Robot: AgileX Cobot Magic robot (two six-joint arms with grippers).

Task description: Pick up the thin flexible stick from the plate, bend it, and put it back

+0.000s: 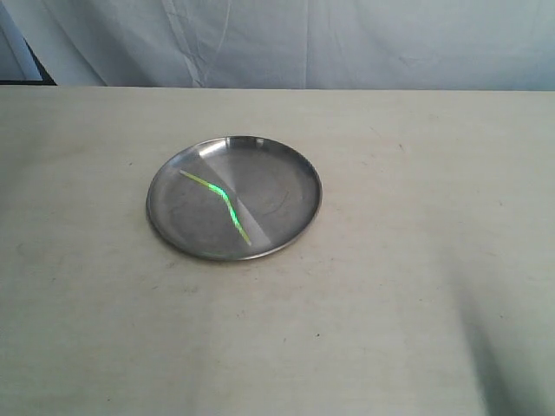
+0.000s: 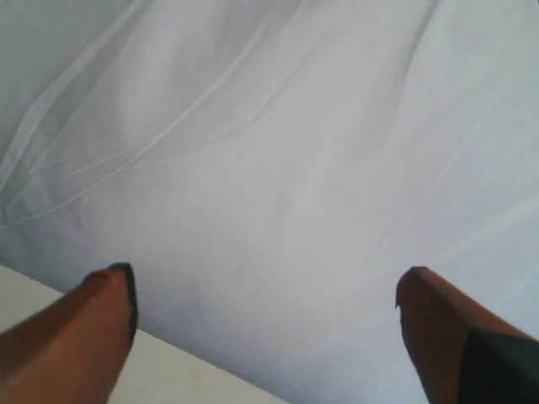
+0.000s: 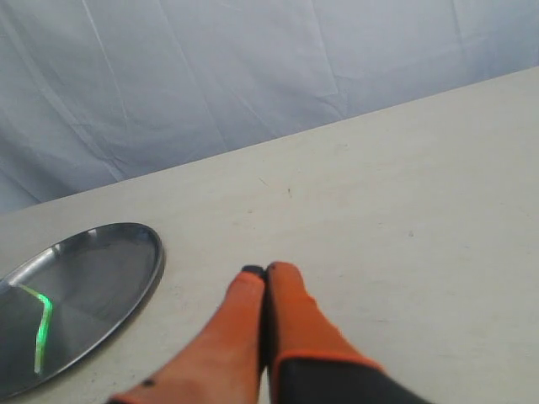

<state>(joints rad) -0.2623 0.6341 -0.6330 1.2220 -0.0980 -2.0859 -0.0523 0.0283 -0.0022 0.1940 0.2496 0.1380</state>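
Plate (image 1: 282, 178): round, shiny steel, resting on the pale table (image 1: 408, 277); inside it lies the stick (image 1: 211, 185), thin, yellow-green and kinked near its middle, with no gripper touching it. Left gripper (image 2: 265, 286): fingers spread wide with nothing between them, facing a white cloth (image 2: 278, 126). Right gripper (image 3: 265, 273): orange fingers pressed together on nothing, over bare table, apart from the plate.

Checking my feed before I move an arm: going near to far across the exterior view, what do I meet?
Bare table → plate, with the kinked stick lying in it → the table's far edge → white cloth backdrop.
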